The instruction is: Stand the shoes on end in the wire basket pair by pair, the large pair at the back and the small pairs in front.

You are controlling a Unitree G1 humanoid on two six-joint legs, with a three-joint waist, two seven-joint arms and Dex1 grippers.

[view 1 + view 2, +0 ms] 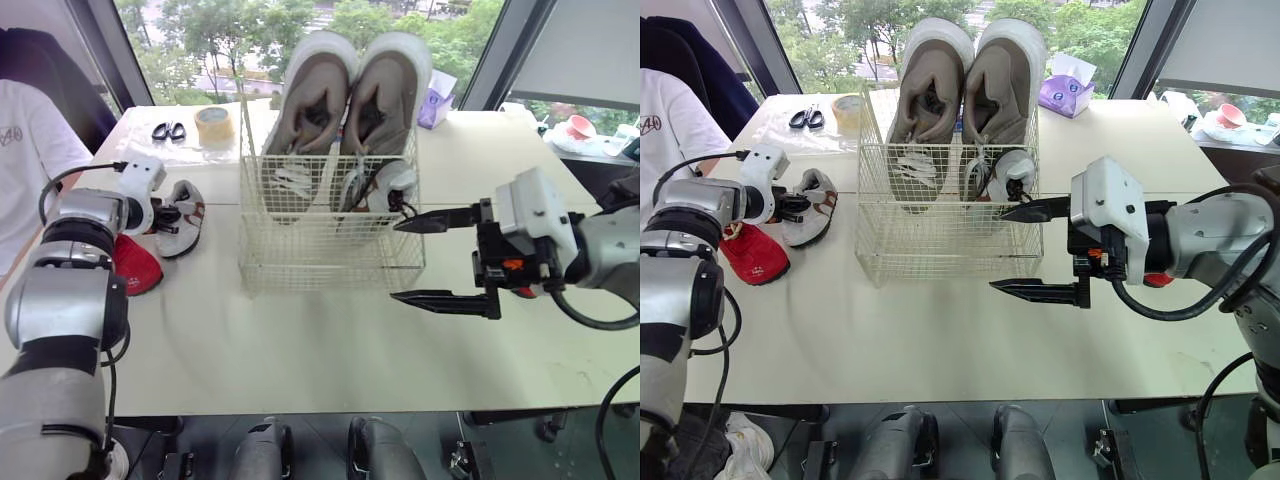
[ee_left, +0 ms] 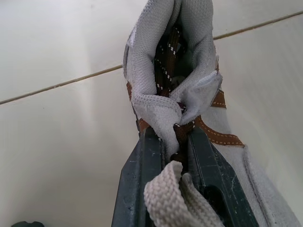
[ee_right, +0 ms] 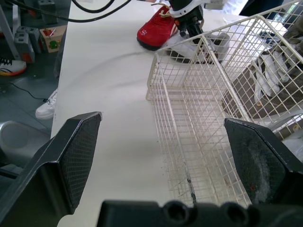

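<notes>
A white wire basket (image 1: 330,235) stands mid-table. Two large grey-brown shoes (image 1: 310,100) stand on end along its back. A small white shoe (image 1: 388,188) is inside at the front right. Left of the basket a small grey-white shoe with brown trim (image 1: 183,222) lies on the table. My left gripper (image 1: 166,213) is shut on its tongue and lace, and the wrist view shows its fingers (image 2: 142,165) clamping the fabric. A red shoe (image 1: 136,266) lies beside it. My right gripper (image 1: 422,258) hangs open at the basket's right front corner, holding nothing.
A tape roll (image 1: 214,123) and scissors (image 1: 168,130) lie at the back left. A purple tissue box (image 1: 436,102) sits behind the basket on the right. A person in a white shirt (image 1: 25,160) sits at the table's left edge.
</notes>
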